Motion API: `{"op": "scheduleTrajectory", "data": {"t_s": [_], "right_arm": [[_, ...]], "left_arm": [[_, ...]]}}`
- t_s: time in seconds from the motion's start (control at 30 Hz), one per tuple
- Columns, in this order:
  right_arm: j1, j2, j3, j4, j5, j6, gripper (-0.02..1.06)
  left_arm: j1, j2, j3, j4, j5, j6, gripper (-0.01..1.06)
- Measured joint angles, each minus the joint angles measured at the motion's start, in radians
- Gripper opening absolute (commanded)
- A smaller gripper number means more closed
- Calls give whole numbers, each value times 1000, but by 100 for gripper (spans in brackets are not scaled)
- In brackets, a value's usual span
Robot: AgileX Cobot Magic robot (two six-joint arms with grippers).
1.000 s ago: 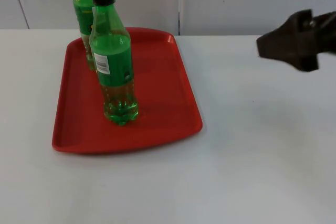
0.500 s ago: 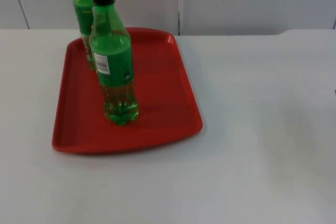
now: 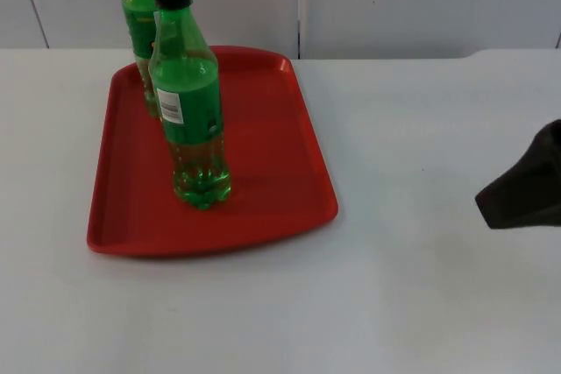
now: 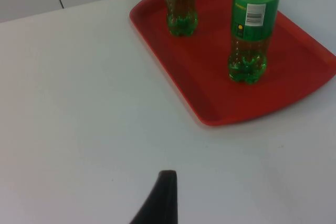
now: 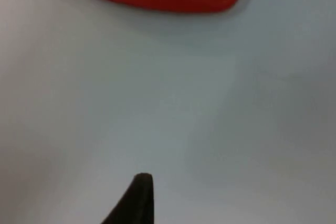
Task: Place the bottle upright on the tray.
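Bottle (image 3: 190, 102) stands upright on the red tray (image 3: 280, 172), in front of a second bottle (image 3: 140, 15) near its back edge. Since a moment ago my right gripper (image 3: 521, 190) has returned into view, well apart from the tray and carrying nothing; whether its jaws are spread I cannot tell. I judge the placing done.

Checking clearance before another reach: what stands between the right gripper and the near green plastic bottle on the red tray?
Nothing visible: bare white table lies between the right gripper and the green plastic bottle, upright on the red tray.
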Motion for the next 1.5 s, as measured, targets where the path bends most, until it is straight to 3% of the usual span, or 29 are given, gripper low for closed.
{"op": "scheduleTrajectory", "data": {"t_s": [0.1, 0.53, 0.93, 1.23, 1.5], "right_arm": [[0, -48, 2, 41, -7, -55, 105], [0, -384, 93, 50, -35, -81, 105], [0, -704, 108, -67, 153, -77, 105], [0, -897, 109, -228, 279, 106, 105], [0, -1065, 109, -257, 363, 174, 105]], "left_arm": [[0, 0, 0, 0, 0, 0, 88], [0, 0, 0, 0, 0, 0, 88], [0, 0, 0, 0, 0, 0, 88], [0, 0, 0, 0, 0, 0, 88], [0, 0, 0, 0, 0, 0, 88]]}}
